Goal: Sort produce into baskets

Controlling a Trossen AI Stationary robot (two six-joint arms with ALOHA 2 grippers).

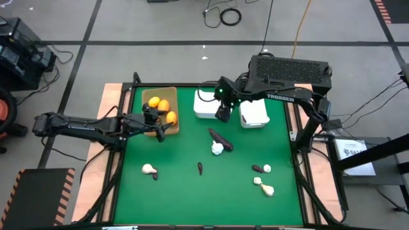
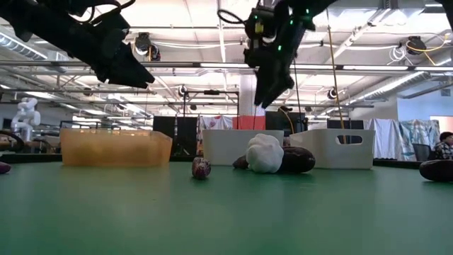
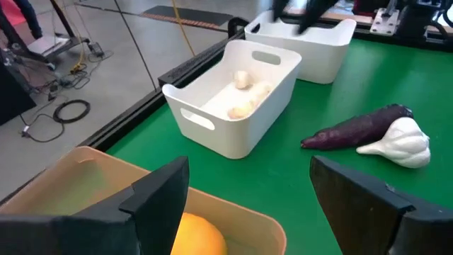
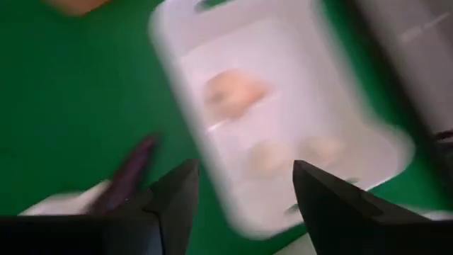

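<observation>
I see right claw (image 1: 223, 115) open and empty above the white bin (image 1: 205, 104) holding garlic; left claw (image 1: 158, 124) open over the tan tray (image 1: 170, 93).

There were 3 baskets: 1 tan tray (image 1: 171, 94) and 2 white bins (image 1: 204, 105). The tray held 3 orange fruits (image 1: 163, 105). On the mat lay 5 garlic bulbs (image 1: 217, 148) and 4 eggplant pieces (image 1: 222, 138).

Grey floor (image 1: 160, 25), loose cables (image 1: 223, 14), ceiling lights (image 2: 212, 14).
</observation>
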